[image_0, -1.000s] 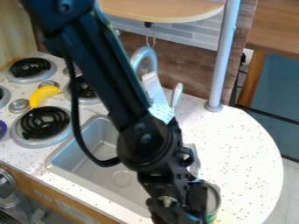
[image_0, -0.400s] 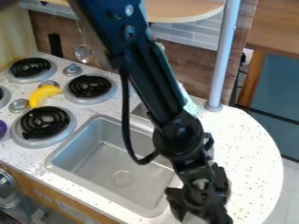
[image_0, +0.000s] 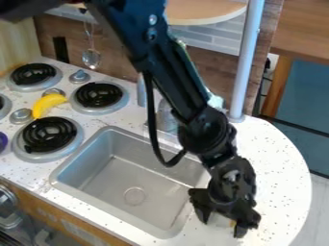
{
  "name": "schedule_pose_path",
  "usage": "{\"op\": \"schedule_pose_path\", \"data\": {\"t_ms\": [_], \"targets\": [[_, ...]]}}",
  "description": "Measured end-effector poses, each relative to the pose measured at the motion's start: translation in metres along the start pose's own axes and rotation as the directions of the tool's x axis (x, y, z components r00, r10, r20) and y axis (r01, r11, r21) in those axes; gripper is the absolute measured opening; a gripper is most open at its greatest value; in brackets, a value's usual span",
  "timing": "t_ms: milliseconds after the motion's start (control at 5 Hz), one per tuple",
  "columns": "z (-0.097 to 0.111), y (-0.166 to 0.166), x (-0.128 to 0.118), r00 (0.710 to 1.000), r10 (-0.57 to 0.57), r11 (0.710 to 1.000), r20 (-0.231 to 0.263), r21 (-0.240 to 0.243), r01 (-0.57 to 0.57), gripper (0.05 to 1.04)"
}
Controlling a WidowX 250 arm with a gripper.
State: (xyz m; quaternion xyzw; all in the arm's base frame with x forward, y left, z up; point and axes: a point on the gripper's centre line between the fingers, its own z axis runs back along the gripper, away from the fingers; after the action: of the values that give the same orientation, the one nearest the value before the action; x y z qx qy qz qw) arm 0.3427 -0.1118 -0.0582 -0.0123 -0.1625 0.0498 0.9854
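Observation:
My gripper [image_0: 221,223] hangs low over the white speckled counter, just right of the sink's front right corner. Its two fingers stand apart and point down, open. A small yellowish-orange patch [image_0: 233,223] shows beside the right-hand finger; what it belongs to is hidden by the gripper. The yellow banana [image_0: 50,102] lies far to the left among the stove burners. A purple item [image_0: 3,141] is cut off by the left edge.
The grey sink [image_0: 117,192] lies left of the gripper. Black-coil burners [image_0: 49,135] fill the left side. A grey upright pole [image_0: 245,62] stands at the counter's back right, and a round shelf [image_0: 202,10] juts out above. A metal utensil [image_0: 91,58] hangs at the back wall.
The arm has swung right, uncovering the sink and the burner behind it. My gripper has moved right and slightly up from the bottom edge. The can seen beside it earlier is now hidden from sight.

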Motion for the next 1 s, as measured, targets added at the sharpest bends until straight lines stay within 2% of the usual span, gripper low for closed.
{"op": "schedule_pose_path", "data": {"t_ms": [1000], "targets": [[-0.020,0.001,0.068,0.997,0.067,0.997,0.036,0.035,-0.068,0.999]]}}
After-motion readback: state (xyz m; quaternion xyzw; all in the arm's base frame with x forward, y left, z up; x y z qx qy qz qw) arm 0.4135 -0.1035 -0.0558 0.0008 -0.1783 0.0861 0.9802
